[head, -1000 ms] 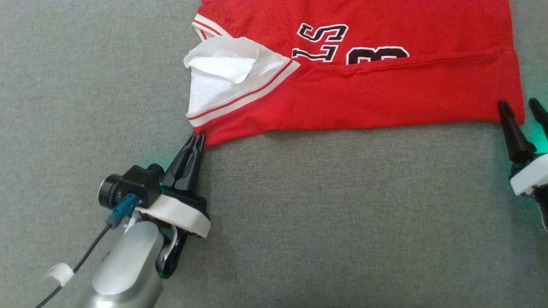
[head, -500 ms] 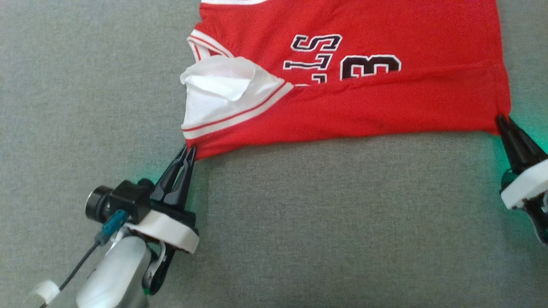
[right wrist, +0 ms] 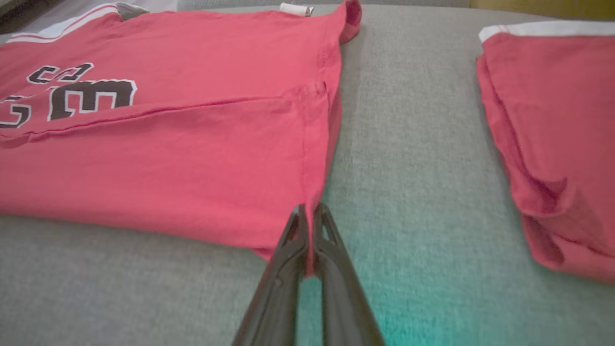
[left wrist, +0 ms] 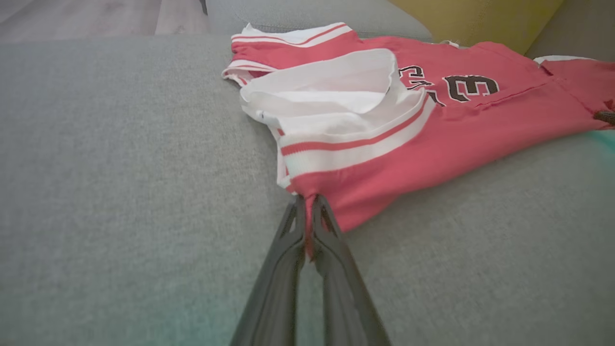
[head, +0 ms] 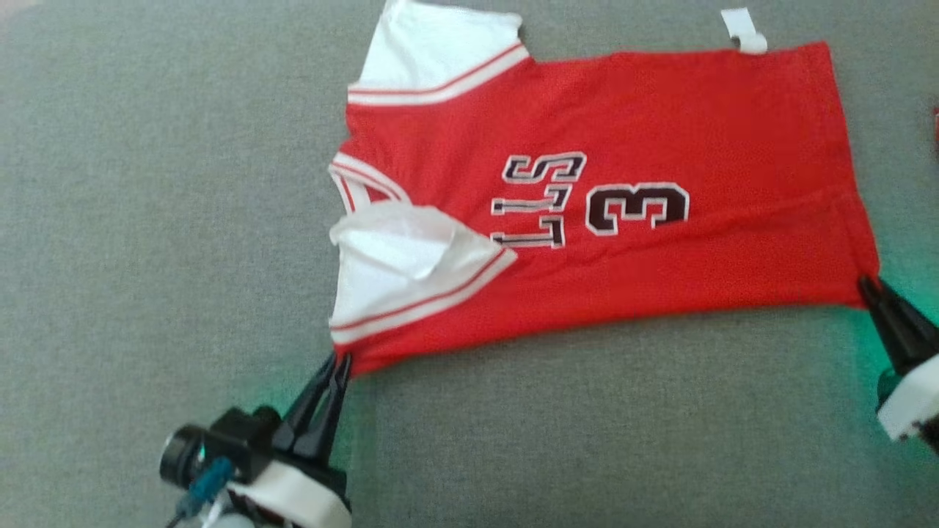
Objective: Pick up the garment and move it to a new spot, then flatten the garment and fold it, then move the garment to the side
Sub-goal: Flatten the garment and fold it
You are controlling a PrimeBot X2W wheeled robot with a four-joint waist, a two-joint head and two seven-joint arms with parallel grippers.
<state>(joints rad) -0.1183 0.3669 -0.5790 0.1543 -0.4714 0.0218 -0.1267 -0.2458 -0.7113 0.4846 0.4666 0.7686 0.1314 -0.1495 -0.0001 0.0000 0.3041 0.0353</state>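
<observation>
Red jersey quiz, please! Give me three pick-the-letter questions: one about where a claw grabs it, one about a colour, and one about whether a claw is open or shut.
1. Where does the left claw grip the red jersey?
A. the collar
B. the near corner, just below the folded white sleeve
C. the far hem

2. What colour is that folded sleeve?
A. blue
B. white
C. black

3. How is the right claw?
A. wide open above the jersey
B. shut on nothing
C. shut on the jersey's near hem corner

Answers:
1 B: the left wrist view shows red cloth pinched in the claw right under the sleeve's striped band.
2 B: it is white, with a thin red stripe near its edge.
3 C: the right wrist view shows the hem corner pinched in the closed claw.
</observation>
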